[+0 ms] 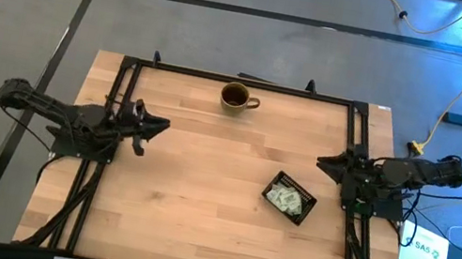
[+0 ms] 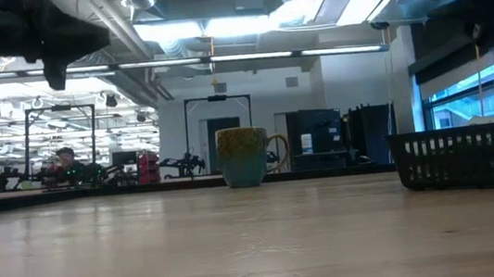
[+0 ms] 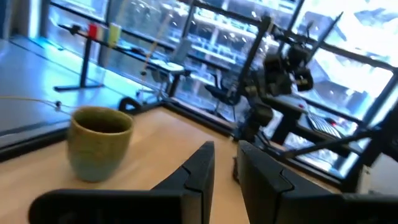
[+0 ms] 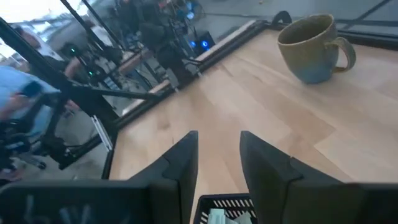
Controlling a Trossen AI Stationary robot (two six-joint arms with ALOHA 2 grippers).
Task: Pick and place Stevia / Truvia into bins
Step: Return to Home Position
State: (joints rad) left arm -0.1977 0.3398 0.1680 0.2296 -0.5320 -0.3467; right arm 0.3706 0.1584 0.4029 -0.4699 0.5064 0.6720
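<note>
The black tray point(image 1: 303, 197) sits on the right half of the wooden table, and pale green and white Stevia sachets point(image 1: 284, 199) lie inside it. In the low view its slatted wall point(image 2: 473, 155) stands at the right. My left gripper point(image 1: 155, 125) hangs above the table's left side, pointing level toward the right, open and holding nothing point(image 3: 225, 148). My right gripper point(image 1: 324, 162) hangs at the right side above and just beyond the tray, open and holding nothing point(image 4: 217, 135). The tray's edge point(image 4: 231, 201) and one sachet point(image 4: 216, 216) show under its fingers.
A green and blue mug point(image 1: 236, 98) stands on its base near the table's far edge, at the middle. Black frame rails point(image 1: 115, 109) run along the left, right and far edges. Bare wood lies between the two grippers. A person point(image 2: 65, 159) sits in the room behind.
</note>
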